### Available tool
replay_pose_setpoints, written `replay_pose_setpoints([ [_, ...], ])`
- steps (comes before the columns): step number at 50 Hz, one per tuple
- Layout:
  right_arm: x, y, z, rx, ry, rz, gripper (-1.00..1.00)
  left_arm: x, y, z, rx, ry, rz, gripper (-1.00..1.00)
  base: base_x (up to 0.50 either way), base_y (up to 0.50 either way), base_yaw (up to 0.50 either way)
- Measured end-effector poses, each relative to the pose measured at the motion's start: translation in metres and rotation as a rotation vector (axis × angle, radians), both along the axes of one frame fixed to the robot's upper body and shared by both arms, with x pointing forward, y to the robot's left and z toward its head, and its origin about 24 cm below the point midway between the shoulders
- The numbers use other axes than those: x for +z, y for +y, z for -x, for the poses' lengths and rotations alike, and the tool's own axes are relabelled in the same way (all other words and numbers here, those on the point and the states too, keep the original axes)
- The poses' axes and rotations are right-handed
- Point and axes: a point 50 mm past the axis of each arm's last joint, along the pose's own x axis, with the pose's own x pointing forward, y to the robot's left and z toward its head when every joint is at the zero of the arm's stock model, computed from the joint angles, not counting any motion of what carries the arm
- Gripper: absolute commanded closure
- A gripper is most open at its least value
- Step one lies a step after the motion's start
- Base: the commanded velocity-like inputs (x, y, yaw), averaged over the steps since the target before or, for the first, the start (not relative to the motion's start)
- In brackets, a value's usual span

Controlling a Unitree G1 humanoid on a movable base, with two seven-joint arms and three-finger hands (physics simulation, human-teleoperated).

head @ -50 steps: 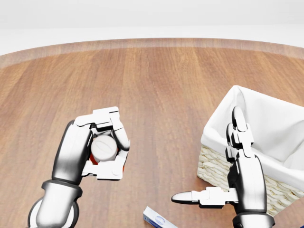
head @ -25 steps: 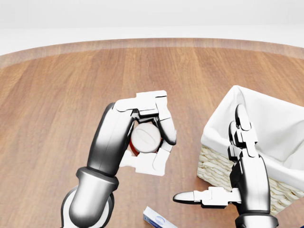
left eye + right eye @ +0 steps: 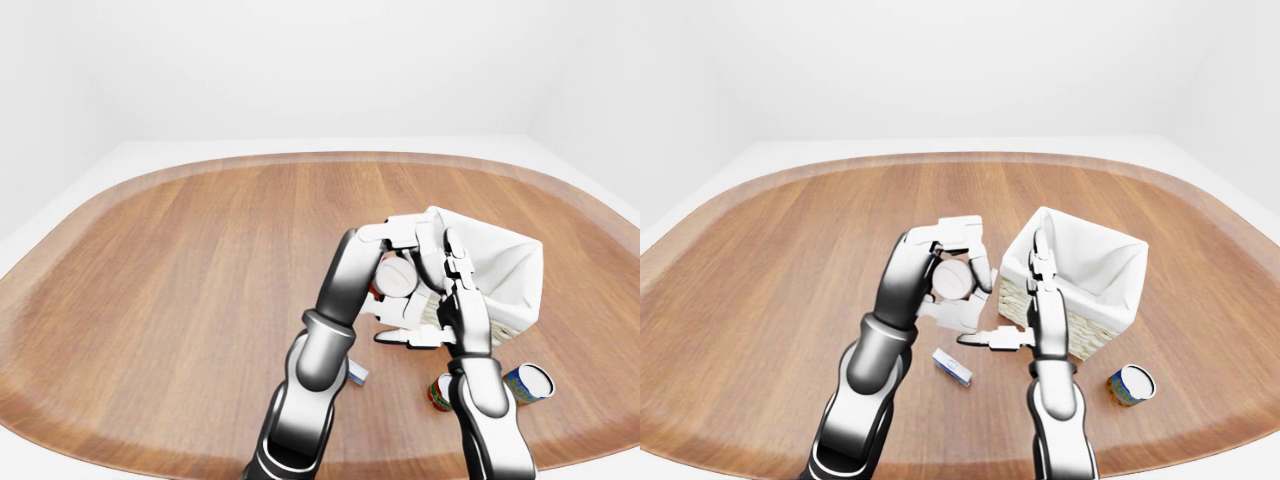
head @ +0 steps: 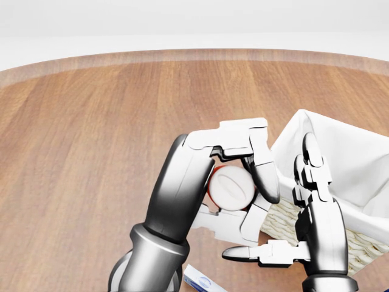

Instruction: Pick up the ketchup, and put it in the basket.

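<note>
My left gripper (image 4: 243,182) is shut on the ketchup (image 4: 231,188), a red bottle whose white cap faces the camera in the head view. It hangs above the wooden table, just left of the basket (image 4: 364,167), a wicker box with a white cloth lining at the right. My right gripper (image 4: 285,207) is open beside the basket's near-left corner, one finger pointing up and the thumb stretched left, below the ketchup. The bottle's body is mostly hidden by my fingers.
A small white and blue box (image 3: 952,367) lies on the table below my left arm. A can (image 3: 1129,384) stands upright at the lower right of the basket, and a red tin (image 3: 440,392) shows in the left-eye view.
My left gripper has carried the ketchup to the right across the table, from the left of the head view to right beside the basket. The right hand has barely moved.
</note>
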Motion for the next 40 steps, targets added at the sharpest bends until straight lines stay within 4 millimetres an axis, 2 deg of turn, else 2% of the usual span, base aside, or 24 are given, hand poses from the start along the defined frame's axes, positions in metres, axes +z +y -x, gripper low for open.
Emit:
replay_pose_setpoints([
  [20,0.005,0.001,0.003,0.003,-0.021,0.000,-1.00,-0.008,-0.029,0.010,-0.104,0.074,0.050,0.98,0.00,0.00,0.00],
  [40,-0.001,0.000,0.006,0.011,0.007,0.002,-1.00,-0.026,-0.039,0.007,-0.110,0.177,0.063,0.98,0.00,0.00,0.00],
])
